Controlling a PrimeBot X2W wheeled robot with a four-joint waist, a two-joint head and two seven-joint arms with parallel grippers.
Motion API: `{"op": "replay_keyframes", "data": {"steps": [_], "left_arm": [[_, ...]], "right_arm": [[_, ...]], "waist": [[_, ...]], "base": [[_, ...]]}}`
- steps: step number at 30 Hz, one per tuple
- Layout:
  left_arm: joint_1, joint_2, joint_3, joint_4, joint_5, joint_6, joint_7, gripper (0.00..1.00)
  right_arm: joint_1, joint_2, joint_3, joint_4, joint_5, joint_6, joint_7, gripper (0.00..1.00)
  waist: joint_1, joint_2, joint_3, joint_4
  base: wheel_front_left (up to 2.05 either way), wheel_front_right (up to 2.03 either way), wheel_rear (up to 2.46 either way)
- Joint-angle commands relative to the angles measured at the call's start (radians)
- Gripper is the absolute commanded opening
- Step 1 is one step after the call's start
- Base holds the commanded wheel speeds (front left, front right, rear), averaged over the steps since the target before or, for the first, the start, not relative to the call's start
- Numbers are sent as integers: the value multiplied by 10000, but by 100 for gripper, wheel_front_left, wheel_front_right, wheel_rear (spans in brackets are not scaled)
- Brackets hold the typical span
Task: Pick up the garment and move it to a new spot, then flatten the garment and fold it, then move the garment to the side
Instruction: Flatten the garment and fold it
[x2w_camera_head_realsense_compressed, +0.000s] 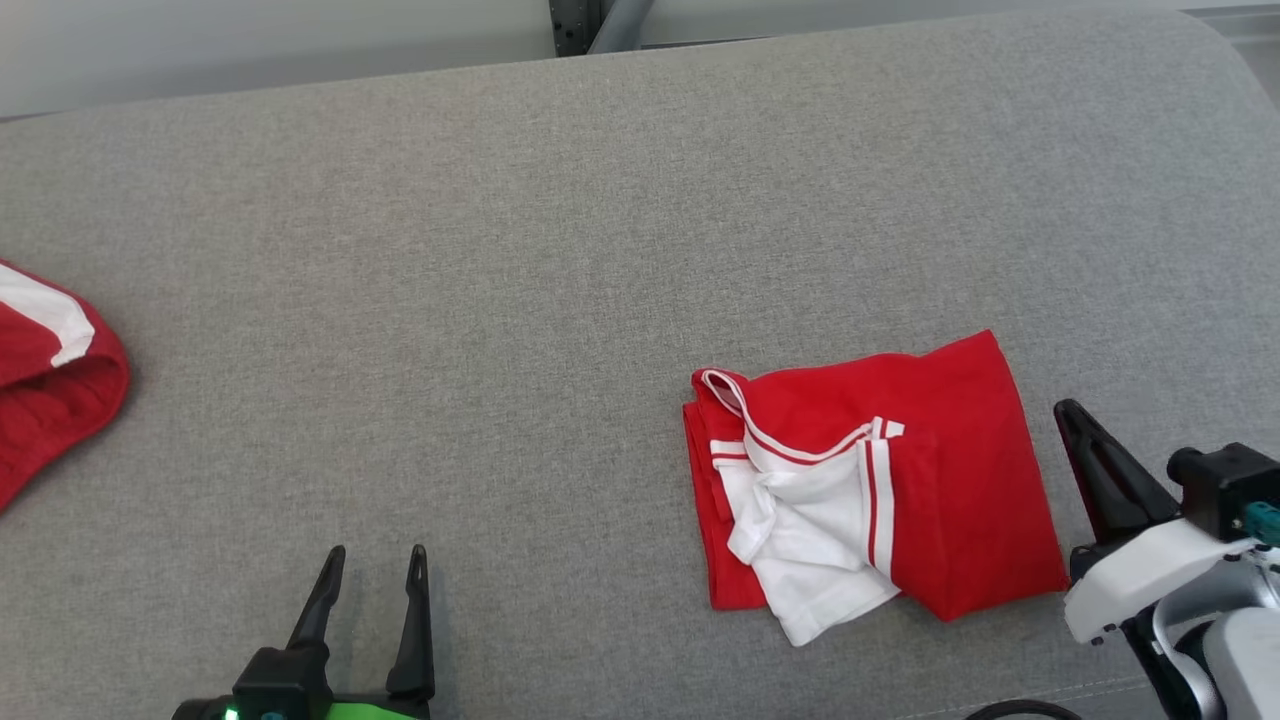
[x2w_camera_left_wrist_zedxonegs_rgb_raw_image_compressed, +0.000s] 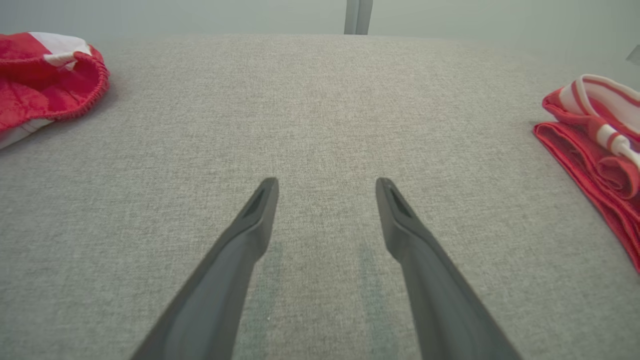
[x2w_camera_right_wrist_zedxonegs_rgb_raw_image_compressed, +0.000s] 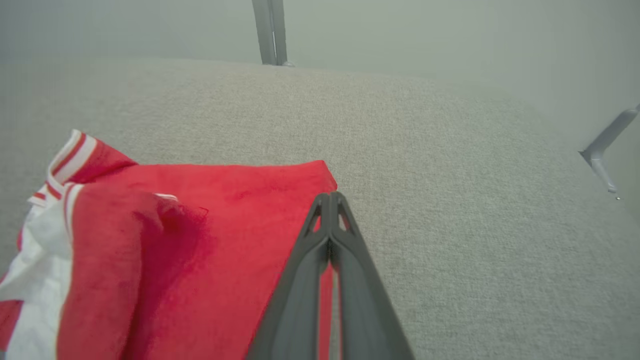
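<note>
The garment (x2w_camera_head_realsense_compressed: 940, 470) is red with white striped trim and lies folded into a rough rectangle on the right half of the grey padded table (x2w_camera_head_realsense_compressed: 560, 250). A white panel shows on its front left. My right gripper (x2w_camera_head_realsense_compressed: 1070, 412) is shut, just off the garment's right edge, with nothing between its fingers. In the right wrist view the closed tips (x2w_camera_right_wrist_zedxonegs_rgb_raw_image_compressed: 330, 196) sit by the far right corner of the garment (x2w_camera_right_wrist_zedxonegs_rgb_raw_image_compressed: 200, 240). My left gripper (x2w_camera_head_realsense_compressed: 372, 560) stands open over bare table at the lower left, well away from the garment. The left wrist view has its fingers (x2w_camera_left_wrist_zedxonegs_rgb_raw_image_compressed: 327, 185) spread and the garment (x2w_camera_left_wrist_zedxonegs_rgb_raw_image_compressed: 595, 150) at the right edge.
A second red and white cloth (x2w_camera_head_realsense_compressed: 40, 380) lies bunched at the table's left edge and also sits in the left wrist view's upper left (x2w_camera_left_wrist_zedxonegs_rgb_raw_image_compressed: 45, 80). A grey metal post (x2w_camera_head_realsense_compressed: 600, 20) stands behind the table's far edge. The table's far right corner curves away well beyond my right arm.
</note>
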Motion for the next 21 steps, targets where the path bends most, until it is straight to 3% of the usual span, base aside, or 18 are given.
{"op": "replay_keyframes", "data": {"steps": [1,10,21], "left_arm": [[-186,18,17,46,60,-50,1,100],[-193,18,-28,160,-134,59,1,100],[-178,18,-315,333,-446,241,1,100]], "right_arm": [[-454,90,298,761,-267,0,-608,0],[-1718,241,2253,3670,-519,-5,-1849,0],[-2175,739,4049,3868,-582,-5,-2086,0]], "waist": [[0,0,19,-5],[0,0,-12,486],[0,0,-175,964]], "base": [[0,0,0],[0,0,0],[0,0,0]]}}
